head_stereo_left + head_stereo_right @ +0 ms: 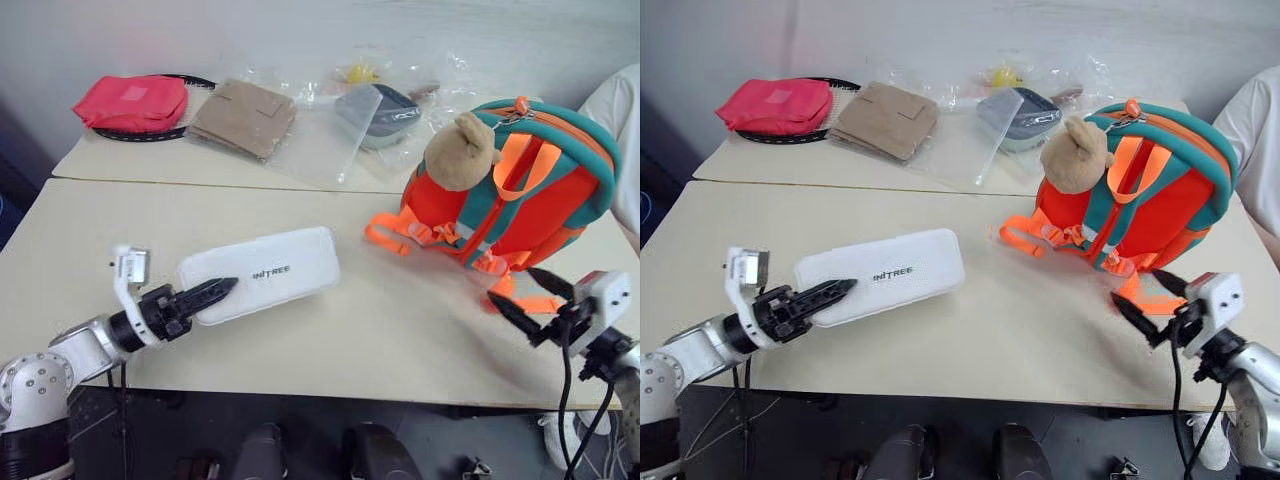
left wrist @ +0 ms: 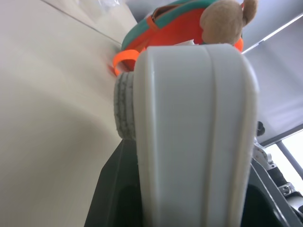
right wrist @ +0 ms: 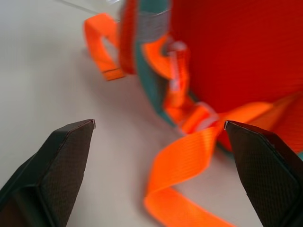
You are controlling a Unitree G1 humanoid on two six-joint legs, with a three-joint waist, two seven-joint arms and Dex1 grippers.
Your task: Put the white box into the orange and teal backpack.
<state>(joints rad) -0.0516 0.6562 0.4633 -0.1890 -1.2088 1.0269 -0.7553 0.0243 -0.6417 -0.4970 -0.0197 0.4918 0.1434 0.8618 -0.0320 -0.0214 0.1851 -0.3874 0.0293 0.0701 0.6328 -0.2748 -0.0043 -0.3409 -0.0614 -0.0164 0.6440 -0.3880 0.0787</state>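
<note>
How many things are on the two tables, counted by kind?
Bags and pouches: 3 (orange and teal backpack, red-pink pouch, tan pouch)
Boxes and containers: 2 (white box, grey container)
Small yellow thing: 1
Black hoop under the red-pink pouch: 1
Total: 7

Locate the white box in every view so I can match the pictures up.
Left eye view: white box lies left of centre on the near table, left gripper clamped on its near-left end.
Right eye view: same spot, slightly further left.
Left wrist view: its end looms close up.
Right wrist view: not in it.
Shared landmark: the orange and teal backpack.
</note>
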